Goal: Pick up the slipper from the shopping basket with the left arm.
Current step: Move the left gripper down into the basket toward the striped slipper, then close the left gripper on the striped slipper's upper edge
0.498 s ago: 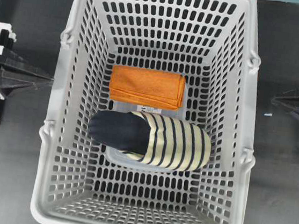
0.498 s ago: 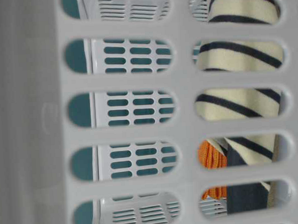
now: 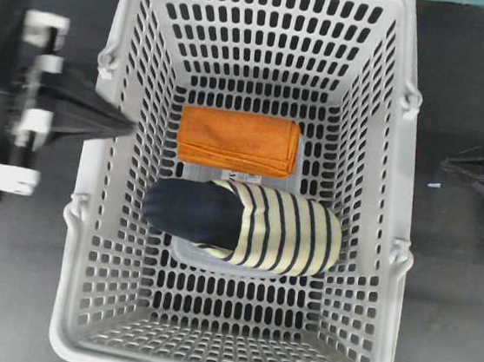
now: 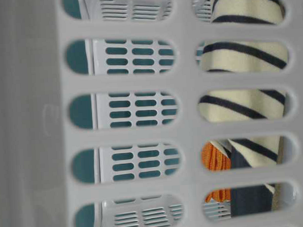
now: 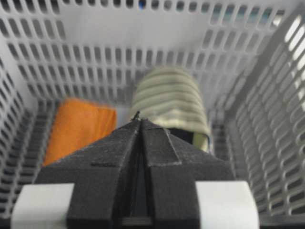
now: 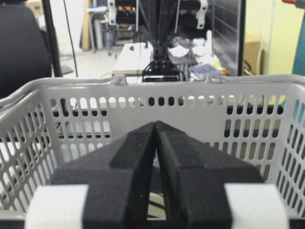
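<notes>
The slipper [image 3: 254, 226], cream with navy stripes and a dark navy opening, lies sole down on the floor of the light-grey shopping basket [image 3: 371, 187], toe to the right. My left gripper [image 3: 131, 124] is shut and empty, its tip over the basket's left wall, well apart from the slipper. In the left wrist view the shut gripper [image 5: 139, 119] points down into the basket [image 5: 95, 28] at the slipper [image 5: 171, 98]. My right gripper [image 3: 445, 162] sits shut outside the right wall. The table-level view shows the slipper [image 4: 242, 103] through the wall's slots.
A folded orange cloth [image 3: 238, 141] lies just behind the slipper on the basket floor, also in the left wrist view [image 5: 78, 131]. The basket's tall slotted walls surround both. The right gripper [image 6: 156, 125] faces the basket rim [image 6: 71, 86] from outside.
The left arm has swung right and up toward the basket; its tip now reaches over the left wall. The slipper, the cloth and the right arm have not moved.
</notes>
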### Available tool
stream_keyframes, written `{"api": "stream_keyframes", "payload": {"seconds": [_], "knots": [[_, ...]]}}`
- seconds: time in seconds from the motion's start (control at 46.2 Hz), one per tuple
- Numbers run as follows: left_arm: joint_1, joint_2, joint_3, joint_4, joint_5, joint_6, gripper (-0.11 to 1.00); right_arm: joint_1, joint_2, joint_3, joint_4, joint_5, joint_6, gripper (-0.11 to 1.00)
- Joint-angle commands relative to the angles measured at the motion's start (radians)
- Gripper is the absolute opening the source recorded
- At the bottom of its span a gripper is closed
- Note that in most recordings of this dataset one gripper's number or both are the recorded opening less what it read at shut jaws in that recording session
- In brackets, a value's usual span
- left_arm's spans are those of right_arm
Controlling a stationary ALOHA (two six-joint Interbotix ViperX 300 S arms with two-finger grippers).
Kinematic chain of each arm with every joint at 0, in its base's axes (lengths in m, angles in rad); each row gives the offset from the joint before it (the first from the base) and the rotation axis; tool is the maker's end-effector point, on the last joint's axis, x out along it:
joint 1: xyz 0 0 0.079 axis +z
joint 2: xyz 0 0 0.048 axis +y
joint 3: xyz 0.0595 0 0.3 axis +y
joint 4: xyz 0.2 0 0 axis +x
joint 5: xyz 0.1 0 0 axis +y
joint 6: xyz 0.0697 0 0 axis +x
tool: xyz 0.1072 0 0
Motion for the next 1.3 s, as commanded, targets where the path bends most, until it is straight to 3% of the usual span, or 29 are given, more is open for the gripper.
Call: {"api": "stream_keyframes", "payload": {"seconds": [0.0, 0.411, 0.584, 0.779, 0.844, 0.974, 1.082, 1.147, 1.277], "knots": [[-0.021, 0.104, -0.143, 0.005, 0.104, 0.003, 0.0, 0.002, 0.005, -0.008, 0.002, 0.009, 0.002, -0.01], [-0.071, 0.552, -0.592, 0.005, 0.54, 0.012, 0.0, 0.002, -0.003, 0.008, 0.003, 0.064, 0.0, -0.01], [-0.075, 0.666, -0.718, 0.005, 0.627, 0.038, 0.0, 0.002, -0.005, 0.015, 0.003, 0.063, 0.002, -0.01], [-0.075, 0.727, -0.772, 0.005, 0.657, 0.051, 0.01, 0.002, -0.005, 0.018, 0.003, 0.064, 0.0, -0.01], [-0.075, 0.744, -0.779, 0.005, 0.66, 0.051, 0.11, 0.002, -0.005, 0.02, 0.005, 0.064, 0.0, -0.01], [-0.08, 0.785, -0.782, 0.005, 0.686, 0.051, 0.56, 0.002, -0.005, 0.02, 0.003, 0.064, 0.0, -0.01], [-0.084, 0.815, -0.782, 0.005, 0.693, 0.046, 0.84, 0.002, -0.005, 0.021, 0.003, 0.063, 0.0, -0.01], [-0.087, 0.831, -0.781, 0.005, 0.693, 0.041, 0.91, 0.003, -0.005, 0.021, 0.003, 0.064, 0.0, -0.01], [-0.087, 0.857, -0.759, 0.005, 0.687, 0.041, 0.9, 0.002, -0.005, 0.025, 0.003, 0.064, 0.0, -0.01]]}}
